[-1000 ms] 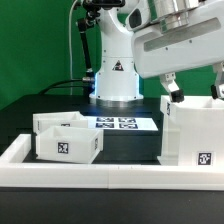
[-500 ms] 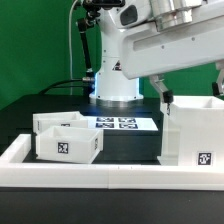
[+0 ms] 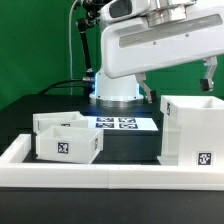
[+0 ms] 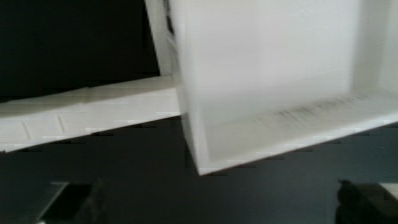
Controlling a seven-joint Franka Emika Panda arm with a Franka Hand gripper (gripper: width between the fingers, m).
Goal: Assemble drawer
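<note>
**Ext. view.** Drawer in parts, all on the black table (image 3: 132,146). Tall case (image 3: 190,130) stands upright at the exterior view's right, tag low on its near face, top open; interior not visible from here. Two trays at the exterior view's left, touching: near tray (image 3: 66,145) w/ tag on its near face, far tray (image 3: 56,122) behind it. Tray contents hidden by their walls. Gripper (image 3: 178,82) hangs above the case, clear of it; jaws spread wide, nothing between them. Marker board (image 3: 118,123) lies flat betw. trays and case, farther back, in front of the robot base (image 3: 118,82). Border wall (image 3: 110,177) runs along the near edge, case just behind it.

**Wrist view.** Looks down into the case (image 4: 276,80): bare white inner walls only. Border wall (image 4: 80,115) meets its side. Fingertips (image 4: 71,200) blurred, well apart, gripper (image 4: 217,205) gripping nothing.
</note>
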